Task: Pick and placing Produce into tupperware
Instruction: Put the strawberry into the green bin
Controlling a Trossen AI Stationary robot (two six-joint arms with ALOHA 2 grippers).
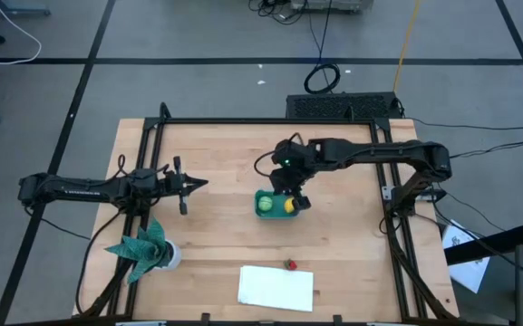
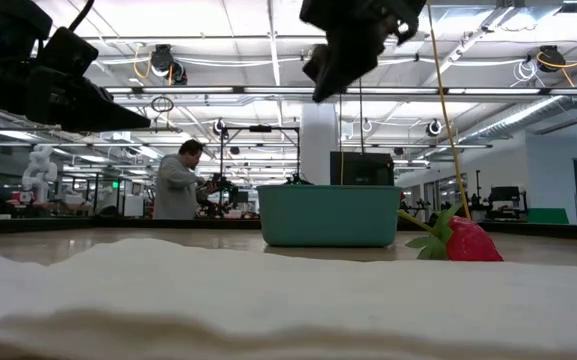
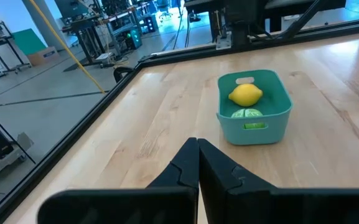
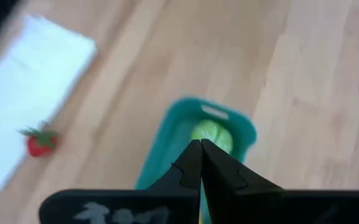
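Wooden bench [image 1: 216,163], teal tupperware [image 1: 276,203] mid-bench with lemon [image 1: 289,205] and green piece [image 1: 265,205] inside, strawberry [image 1: 290,264] by white sheet [image 1: 276,287], right claw [image 1: 290,186] pressed together above tub, left claw [image 1: 202,184] pressed together, parked left.

Tupperware [image 1: 276,203] sits near counter [image 1: 216,163] centre, holding lemon [image 1: 289,205] and round produce piece [image 1: 266,205] side by side. Strawberry [image 1: 290,264] lies toward the front edge, touching the sheet [image 1: 276,287]. Potted plant [image 1: 146,248] stands near the front-left corner.
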